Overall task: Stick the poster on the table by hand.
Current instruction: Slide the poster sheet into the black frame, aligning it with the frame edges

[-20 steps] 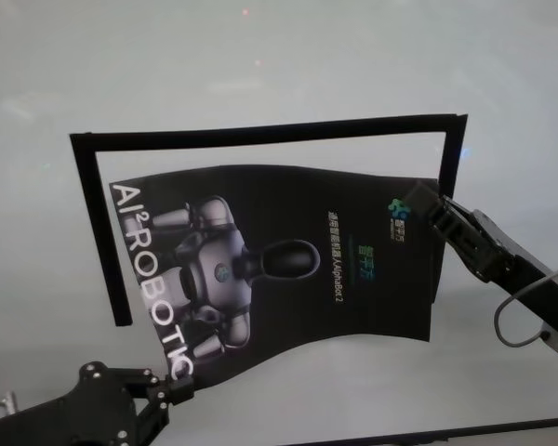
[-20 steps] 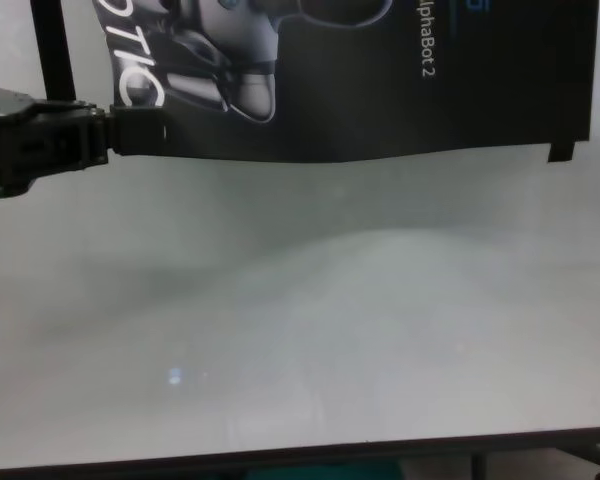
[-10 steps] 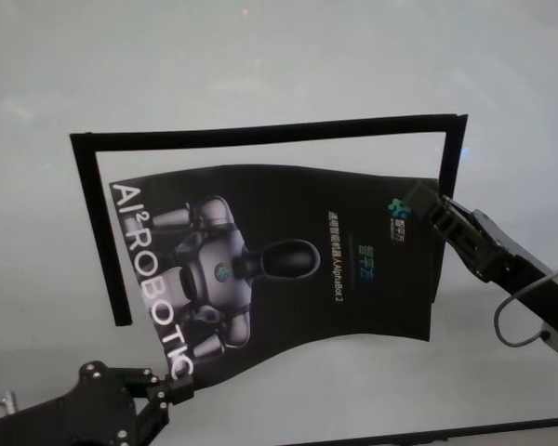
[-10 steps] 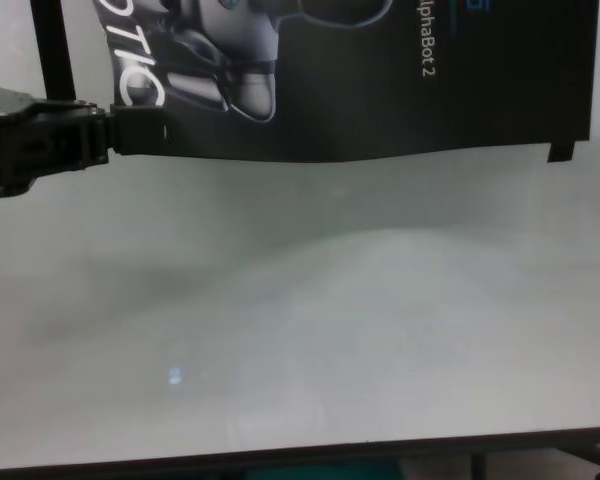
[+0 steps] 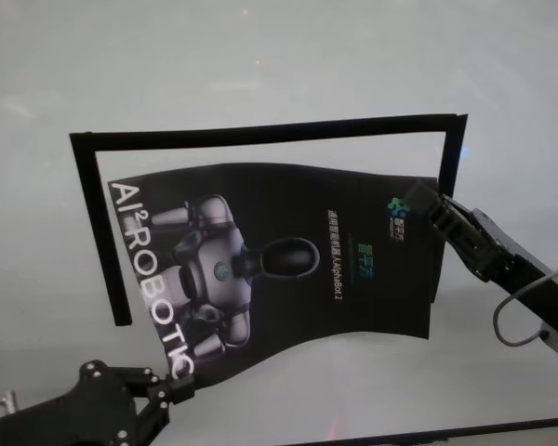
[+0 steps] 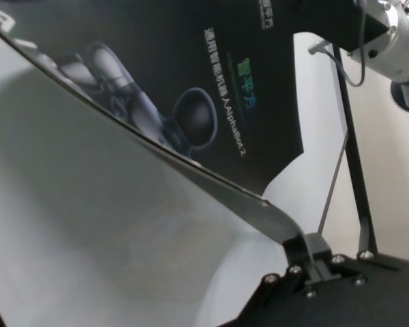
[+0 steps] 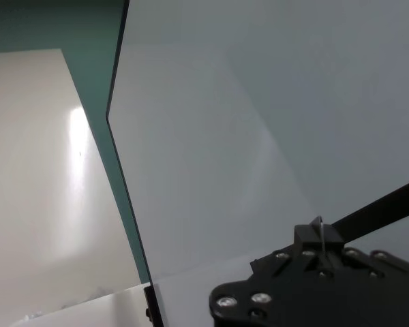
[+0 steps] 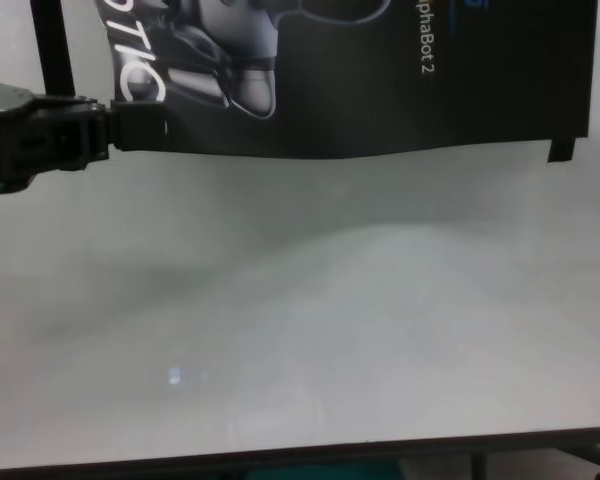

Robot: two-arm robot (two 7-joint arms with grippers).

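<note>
My left claw [image 5: 179, 390] sits nearest me, low on my left close to the table's [image 5: 260, 65] front edge, and it is pinched shut on the near left corner of the poster [image 5: 288, 260], just past the last white letters. In the chest view that claw [image 8: 130, 128] grips the sheet's bottom edge, and the poster [image 8: 380, 90] hangs above the pale surface [image 8: 300, 330] with a soft shadow beneath it. From my left wrist camera the sheet [image 6: 191, 88] rises away from the claw [image 6: 312, 248] in a bowed curve, its near edge lifted off the table.

Farther out on my right, my right claw [image 5: 426, 206] is closed on the poster's far right corner, beside the small logo. The poster spans between both claws, sagging and wavy along its near edge, with the grey-white robot figure and "AlphaBot 2" text facing up.

Beyond and around it, black tape strips [image 5: 260, 133] frame three sides on the table: one on the left, one across the far side, one on the right.
</note>
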